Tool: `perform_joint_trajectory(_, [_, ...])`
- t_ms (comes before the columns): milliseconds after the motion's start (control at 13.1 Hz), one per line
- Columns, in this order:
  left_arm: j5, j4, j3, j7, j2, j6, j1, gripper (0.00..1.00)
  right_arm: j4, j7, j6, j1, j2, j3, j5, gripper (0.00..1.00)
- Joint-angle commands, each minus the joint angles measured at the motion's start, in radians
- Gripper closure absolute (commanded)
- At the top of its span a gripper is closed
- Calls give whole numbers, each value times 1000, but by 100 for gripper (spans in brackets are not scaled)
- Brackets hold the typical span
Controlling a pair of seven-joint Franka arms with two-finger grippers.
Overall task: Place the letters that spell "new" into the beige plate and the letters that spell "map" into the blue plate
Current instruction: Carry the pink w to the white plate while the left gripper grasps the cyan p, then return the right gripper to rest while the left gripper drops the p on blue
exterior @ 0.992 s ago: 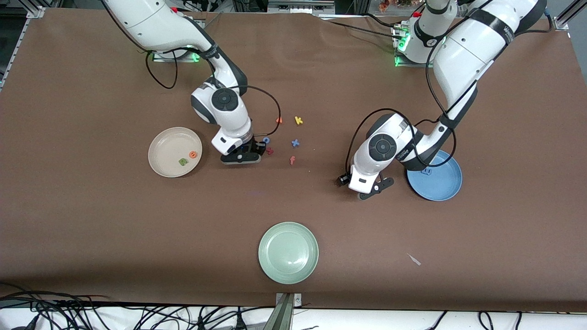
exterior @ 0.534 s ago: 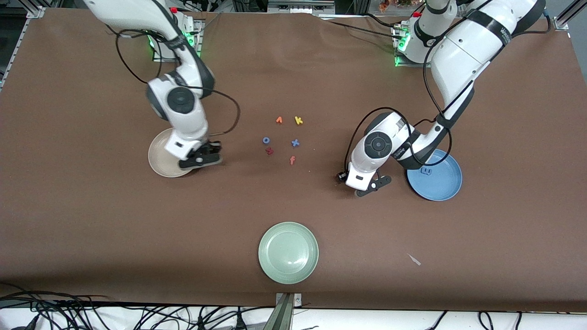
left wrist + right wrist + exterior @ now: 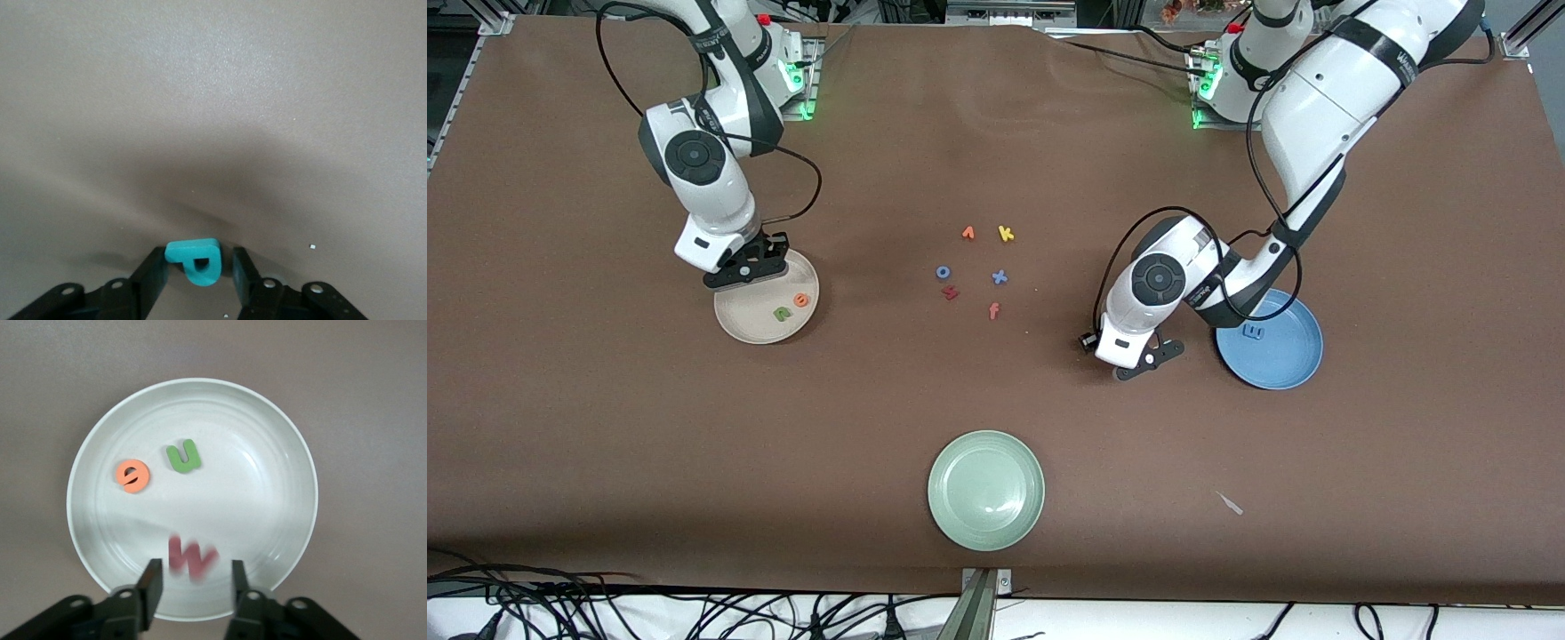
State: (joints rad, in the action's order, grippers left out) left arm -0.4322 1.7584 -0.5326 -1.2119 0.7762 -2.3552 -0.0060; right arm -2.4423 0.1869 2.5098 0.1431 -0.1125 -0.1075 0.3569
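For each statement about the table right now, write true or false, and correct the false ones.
1. The green n and the orange e lie in the beige plate. True.
2. The yellow k lies in the blue plate. False: it lies on the bare table, among the loose letters between the two arms.
3. The right gripper is over the beige plate. True.
4. The teal p lies in the green plate. False: it is on the table at the left gripper, beside the blue plate.
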Motion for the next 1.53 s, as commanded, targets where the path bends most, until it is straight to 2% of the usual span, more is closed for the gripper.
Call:
perform_joint_trajectory(0, [-25,24,10,-9,-2,2,-6,58,-11,-14,-37,-5,63,-6,-29,0])
perform_joint_trajectory(153, [-25,24,10,-9,-2,1,-6,59,55,-20,-141,-4,79,-12,-137,0])
perform_joint_trajectory(382, [-25,23,10,-9,-3,4,-6,62,312,-20,-429,1,74,-20,-246,0])
perform_joint_trajectory(611, [-25,16,8,-11,-5,7,-6,65,503,-27,-592,1,74,-17,-277,0])
perform_joint_trajectory(840, [-25,7,8,-11,-9,30,-6,68,656,-32,-745,3,73,27,-288,0])
perform_joint_trajectory(992, [-25,3,6,-11,-11,43,-6,69,744,-33,-850,9,74,86,-358,0])
perform_joint_trajectory(1145, [-23,0,6,-11,-15,57,-6,70,802,-55,-908,21,77,132,-375,0])
perform_joint_trajectory(1450, [-22,-43,0,-5,-17,126,-6,72,809,-78,-921,21,76,138,-377,0])
